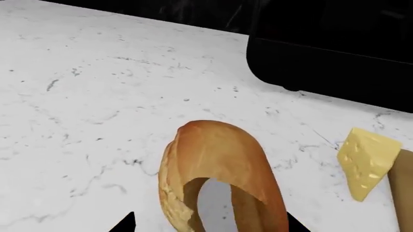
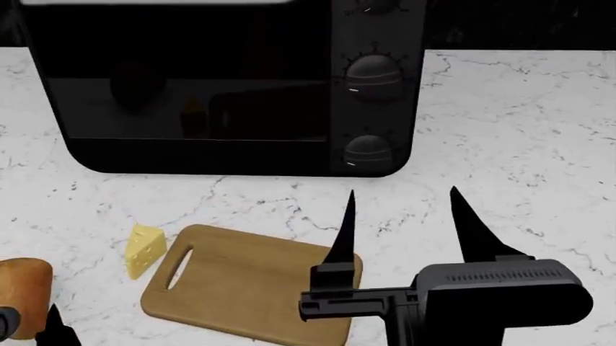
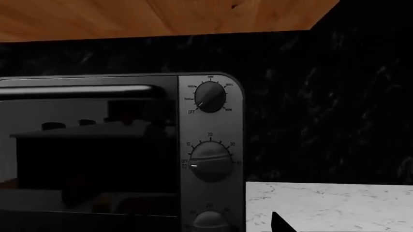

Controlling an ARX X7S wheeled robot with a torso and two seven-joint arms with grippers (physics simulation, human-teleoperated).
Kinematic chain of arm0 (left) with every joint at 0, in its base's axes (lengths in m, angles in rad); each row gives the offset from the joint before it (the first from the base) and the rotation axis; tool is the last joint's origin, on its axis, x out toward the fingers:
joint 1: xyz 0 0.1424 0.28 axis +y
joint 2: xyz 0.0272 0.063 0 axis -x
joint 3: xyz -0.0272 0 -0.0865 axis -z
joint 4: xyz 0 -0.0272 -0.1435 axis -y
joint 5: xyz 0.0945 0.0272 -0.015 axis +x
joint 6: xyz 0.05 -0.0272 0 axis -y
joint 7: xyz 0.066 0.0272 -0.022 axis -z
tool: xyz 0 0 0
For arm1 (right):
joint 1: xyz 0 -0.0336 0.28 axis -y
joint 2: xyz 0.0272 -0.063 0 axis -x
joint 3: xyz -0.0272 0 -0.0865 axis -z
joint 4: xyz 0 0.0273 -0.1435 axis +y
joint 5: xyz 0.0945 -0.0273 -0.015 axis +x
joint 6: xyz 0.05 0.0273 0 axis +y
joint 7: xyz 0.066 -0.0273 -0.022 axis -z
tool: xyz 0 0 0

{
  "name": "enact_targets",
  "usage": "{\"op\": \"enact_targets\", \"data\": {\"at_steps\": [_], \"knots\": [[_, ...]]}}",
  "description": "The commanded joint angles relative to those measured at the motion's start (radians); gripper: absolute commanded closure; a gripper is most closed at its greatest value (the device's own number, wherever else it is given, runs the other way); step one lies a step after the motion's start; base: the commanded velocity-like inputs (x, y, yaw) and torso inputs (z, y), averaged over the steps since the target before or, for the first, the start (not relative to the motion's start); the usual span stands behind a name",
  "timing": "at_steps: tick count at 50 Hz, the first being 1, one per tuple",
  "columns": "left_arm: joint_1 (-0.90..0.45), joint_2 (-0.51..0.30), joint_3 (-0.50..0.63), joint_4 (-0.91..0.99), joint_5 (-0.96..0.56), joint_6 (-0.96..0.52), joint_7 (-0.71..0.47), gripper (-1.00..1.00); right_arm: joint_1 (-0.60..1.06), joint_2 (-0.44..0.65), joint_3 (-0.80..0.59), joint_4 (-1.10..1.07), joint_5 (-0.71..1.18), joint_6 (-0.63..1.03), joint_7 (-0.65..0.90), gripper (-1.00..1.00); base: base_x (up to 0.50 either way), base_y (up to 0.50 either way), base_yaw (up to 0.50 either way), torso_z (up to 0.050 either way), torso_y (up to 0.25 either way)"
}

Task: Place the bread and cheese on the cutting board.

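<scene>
The bread (image 1: 219, 164), a golden-brown loaf, lies on the white marble counter between my left gripper's (image 1: 210, 224) two black fingertips. The jaws stand wide apart on either side of the loaf. In the head view the bread (image 2: 23, 292) is at the bottom left edge. The cheese (image 2: 144, 249), a pale yellow wedge, sits on the counter just left of the handle end of the cutting board (image 2: 252, 285); it also shows in the left wrist view (image 1: 366, 162). My right gripper (image 2: 402, 193) is open and empty, raised over the board's right end, pointing at the oven.
A black toaster oven (image 2: 221, 86) with several knobs stands right behind the board and fills the right wrist view (image 3: 210, 154). A wooden cabinet (image 3: 161, 17) hangs above it. Marble counter (image 2: 520, 130) extends to the right of the oven.
</scene>
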State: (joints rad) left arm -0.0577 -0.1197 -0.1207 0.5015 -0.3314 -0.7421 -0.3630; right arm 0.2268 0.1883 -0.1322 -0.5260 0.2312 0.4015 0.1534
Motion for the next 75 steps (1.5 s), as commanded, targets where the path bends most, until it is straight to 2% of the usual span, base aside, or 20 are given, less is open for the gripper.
{"op": "enact_targets", "data": {"at_steps": [1,6,7,16,23,33,41,53,57,65,75], "knots": [[-0.013,0.019,0.019,-0.156,-0.034,0.027,-0.015,-1.00,0.003,0.004,-0.012,0.007,0.009,-0.007,-0.001,-1.00,0.00,0.00,0.00,0.000,0.000],[-0.032,0.020,0.027,-0.133,-0.049,-0.013,-0.036,-1.00,0.002,0.008,-0.012,0.007,0.014,-0.009,0.001,-1.00,0.00,0.00,0.00,0.000,0.000],[-0.031,0.023,0.026,-0.143,-0.046,0.002,-0.037,1.00,0.002,0.008,-0.012,0.008,0.014,-0.012,0.001,-1.00,0.00,0.00,0.00,0.000,0.000],[-0.016,0.004,0.053,-0.114,-0.042,0.026,-0.035,1.00,0.002,0.013,-0.016,-0.003,0.024,-0.007,0.005,-1.00,0.00,0.00,0.00,0.000,0.000],[-0.005,-0.011,0.058,0.033,-0.052,0.033,-0.054,1.00,0.003,0.017,-0.019,-0.003,0.028,-0.009,0.008,-1.00,0.00,0.00,0.00,0.000,0.000],[-0.170,-0.041,0.075,0.196,-0.137,-0.160,-0.090,1.00,0.002,0.024,-0.010,-0.016,0.039,-0.004,0.018,-1.00,0.00,0.00,0.00,0.000,0.000],[-0.316,-0.030,0.168,0.246,-0.191,-0.290,-0.096,1.00,-0.005,0.037,0.019,-0.025,0.057,-0.003,0.028,-1.00,0.00,0.00,0.00,0.000,0.000],[-0.479,0.018,0.330,0.136,-0.218,-0.354,-0.062,1.00,-0.032,0.077,0.106,-0.090,0.112,0.020,0.052,-1.00,0.00,0.00,0.00,0.000,0.000],[-0.512,0.043,0.353,0.085,-0.235,-0.354,-0.047,1.00,-0.045,0.090,0.143,-0.115,0.131,0.026,0.062,-1.00,0.00,0.00,0.00,0.000,0.000],[-0.522,0.080,0.452,0.035,-0.252,-0.345,-0.034,1.00,-0.056,0.098,0.171,-0.141,0.145,0.032,0.077,-1.00,0.00,0.00,0.00,0.000,0.000],[-0.511,0.109,0.528,-0.027,-0.363,-0.338,-0.054,1.00,-0.070,0.104,0.189,-0.158,0.158,0.023,0.084,-1.00,0.00,0.00,0.00,0.000,0.000]]}}
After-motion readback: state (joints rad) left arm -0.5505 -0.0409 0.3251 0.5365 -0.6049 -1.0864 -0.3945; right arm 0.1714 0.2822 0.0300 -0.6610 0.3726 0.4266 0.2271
